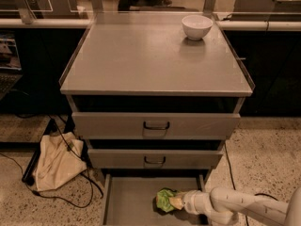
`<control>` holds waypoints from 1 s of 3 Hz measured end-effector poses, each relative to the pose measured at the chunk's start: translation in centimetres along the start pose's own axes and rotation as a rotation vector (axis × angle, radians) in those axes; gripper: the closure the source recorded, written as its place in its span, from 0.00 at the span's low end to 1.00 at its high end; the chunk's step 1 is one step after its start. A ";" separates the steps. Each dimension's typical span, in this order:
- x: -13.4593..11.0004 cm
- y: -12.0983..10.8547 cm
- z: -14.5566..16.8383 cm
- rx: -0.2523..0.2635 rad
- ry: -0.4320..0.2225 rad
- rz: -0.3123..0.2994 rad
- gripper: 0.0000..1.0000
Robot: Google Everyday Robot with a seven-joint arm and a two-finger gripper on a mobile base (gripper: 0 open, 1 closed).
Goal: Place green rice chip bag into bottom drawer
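Observation:
The green rice chip bag (164,200) is a small crumpled green foil bag, low over the floor of the open bottom drawer (127,201), right of its middle. My gripper (176,202) reaches in from the lower right on a white arm, and its end meets the bag's right side. A tan fingertip shows in front of the bag. I cannot tell whether the bag rests on the drawer floor or hangs just above it.
Two upper drawers with dark handles (156,125) (154,161) are closed above. A white bowl (197,26) stands on the cabinet top at the back right. A beige cloth bag (54,161) and black cables lie on the floor to the left.

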State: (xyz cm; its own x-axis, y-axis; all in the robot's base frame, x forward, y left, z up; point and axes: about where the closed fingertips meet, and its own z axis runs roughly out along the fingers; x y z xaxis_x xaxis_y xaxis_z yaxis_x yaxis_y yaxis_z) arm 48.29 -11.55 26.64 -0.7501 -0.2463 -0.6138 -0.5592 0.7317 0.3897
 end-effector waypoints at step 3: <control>0.0 0.0 0.0 0.000 0.000 0.000 0.08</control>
State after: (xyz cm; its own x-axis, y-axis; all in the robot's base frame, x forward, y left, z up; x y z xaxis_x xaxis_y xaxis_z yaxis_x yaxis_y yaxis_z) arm 48.29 -11.54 26.64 -0.7501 -0.2464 -0.6138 -0.5593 0.7316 0.3898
